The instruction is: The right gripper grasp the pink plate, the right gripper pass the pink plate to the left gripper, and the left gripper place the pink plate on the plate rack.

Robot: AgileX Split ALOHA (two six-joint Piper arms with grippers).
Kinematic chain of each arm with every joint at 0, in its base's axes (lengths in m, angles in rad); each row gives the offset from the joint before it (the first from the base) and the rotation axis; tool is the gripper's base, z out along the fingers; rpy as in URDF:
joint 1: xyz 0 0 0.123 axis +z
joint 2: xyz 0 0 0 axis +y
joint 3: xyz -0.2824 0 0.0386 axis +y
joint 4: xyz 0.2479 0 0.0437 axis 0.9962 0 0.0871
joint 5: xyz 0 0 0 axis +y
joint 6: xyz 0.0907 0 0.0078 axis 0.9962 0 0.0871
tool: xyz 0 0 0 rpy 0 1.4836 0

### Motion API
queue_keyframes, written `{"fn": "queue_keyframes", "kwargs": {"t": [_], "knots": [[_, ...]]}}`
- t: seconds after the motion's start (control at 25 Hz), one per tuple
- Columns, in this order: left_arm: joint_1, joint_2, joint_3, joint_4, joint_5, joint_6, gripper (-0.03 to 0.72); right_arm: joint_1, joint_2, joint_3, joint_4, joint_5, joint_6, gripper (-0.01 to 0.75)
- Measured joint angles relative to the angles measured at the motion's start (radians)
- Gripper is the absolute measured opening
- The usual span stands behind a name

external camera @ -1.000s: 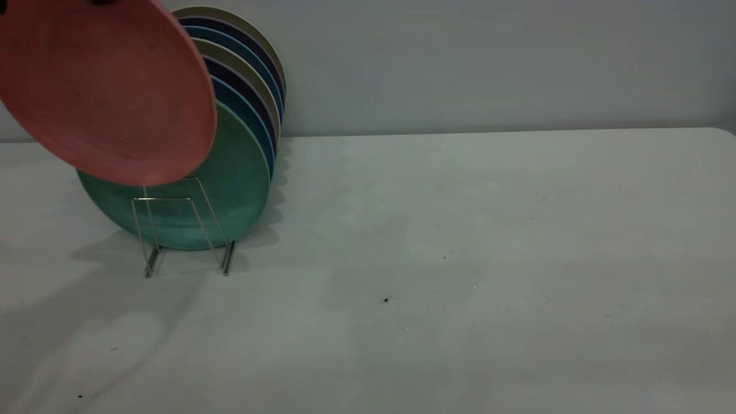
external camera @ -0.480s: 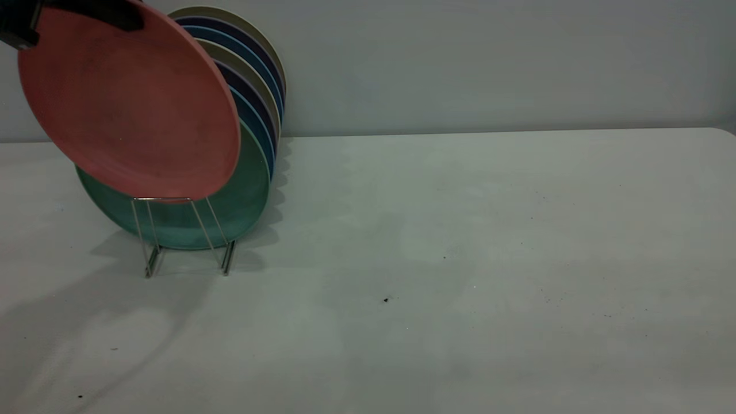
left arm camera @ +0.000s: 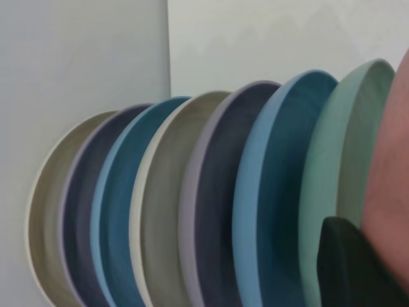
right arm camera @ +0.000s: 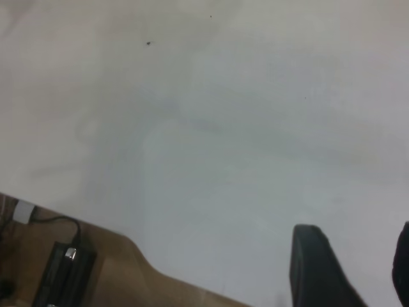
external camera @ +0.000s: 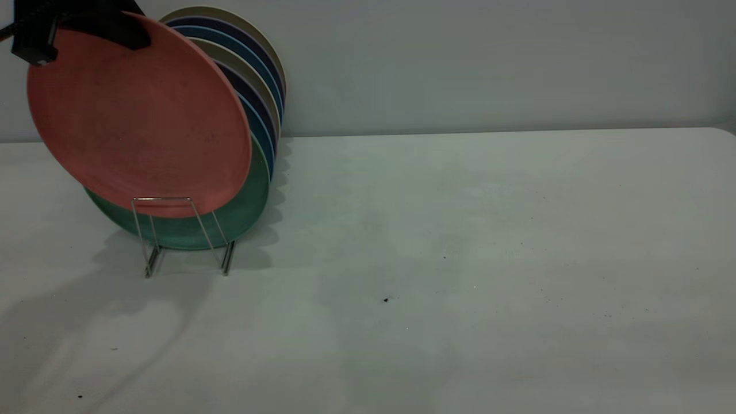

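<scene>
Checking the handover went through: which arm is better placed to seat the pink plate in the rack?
Left. The left gripper grips the pink plate at its top rim, just above the plate rack.

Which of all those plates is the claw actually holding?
The pink plate, at the front of the row: the left claw grips its top rim. It hangs tilted; the others stand in the plate rack.

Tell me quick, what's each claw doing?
Left claw: closed on the pink plate, at its top edge.
Right claw: open, holding nothing, above the table.
</scene>
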Motion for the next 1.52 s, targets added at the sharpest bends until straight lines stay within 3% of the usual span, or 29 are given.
{"fn": "queue_keyframes", "kwargs": {"t": [0.24,0.56,0.68,1.12,1.24,1.4,1.52], "knots": [[0.000,0.000,0.000,0.000,-0.001,-0.023,0.097,0.000,0.000,0.000,-0.001,0.000,0.001,0.314],[0.007,0.000,0.000,0.067,0.013,-0.154,0.309,0.000,0.000,0.000,-0.001,0.000,0.001,0.314],[0.018,0.000,0.000,0.113,0.013,-0.227,0.354,0.000,0.000,0.000,-0.001,0.000,0.001,0.314],[0.020,-0.045,0.000,0.142,0.022,-0.366,0.366,0.000,0.000,0.000,-0.001,0.000,0.002,0.314],[0.020,-0.127,0.000,0.143,0.055,-0.494,0.366,0.000,0.000,0.001,-0.016,-0.011,0.023,0.314],[0.020,-0.300,0.000,0.145,0.116,-0.700,0.366,0.001,0.000,0.031,-0.054,-0.103,0.078,0.314],[0.020,-0.444,0.000,0.146,0.210,-0.881,0.366,0.051,0.000,0.061,-0.080,-0.179,0.106,0.314]]}}
